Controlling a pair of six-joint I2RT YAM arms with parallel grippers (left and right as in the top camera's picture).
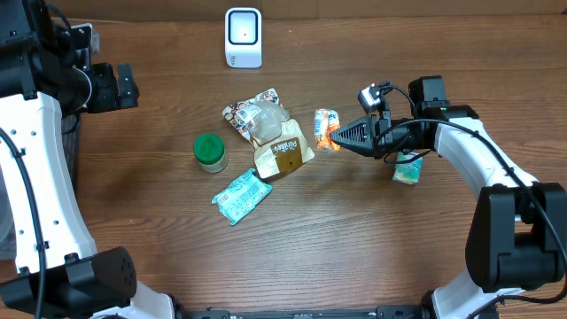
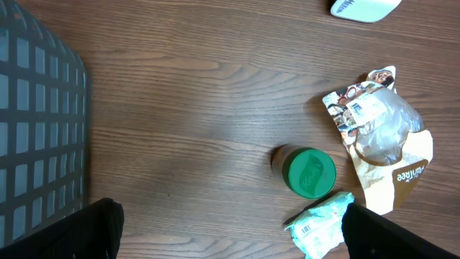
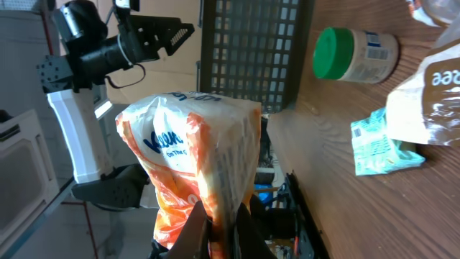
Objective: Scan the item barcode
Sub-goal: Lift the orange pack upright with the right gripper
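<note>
An orange and white tissue packet (image 1: 327,129) hangs above the table right of centre, and my right gripper (image 1: 337,136) is shut on its edge. In the right wrist view the packet (image 3: 194,144) fills the middle, pinched at its bottom seam by the gripper (image 3: 219,230). No barcode shows on it. The white scanner (image 1: 243,37) stands at the table's back edge, well apart from the packet. My left gripper (image 1: 124,87) hovers at the far left, open with nothing in it, its fingers (image 2: 86,230) wide apart over bare wood.
A green-lidded jar (image 1: 210,151), a teal packet (image 1: 241,195) and a brown and white bag (image 1: 270,133) lie mid-table. Another small green packet (image 1: 407,168) lies under my right arm. A dark plastic basket (image 2: 39,137) stands off the left side.
</note>
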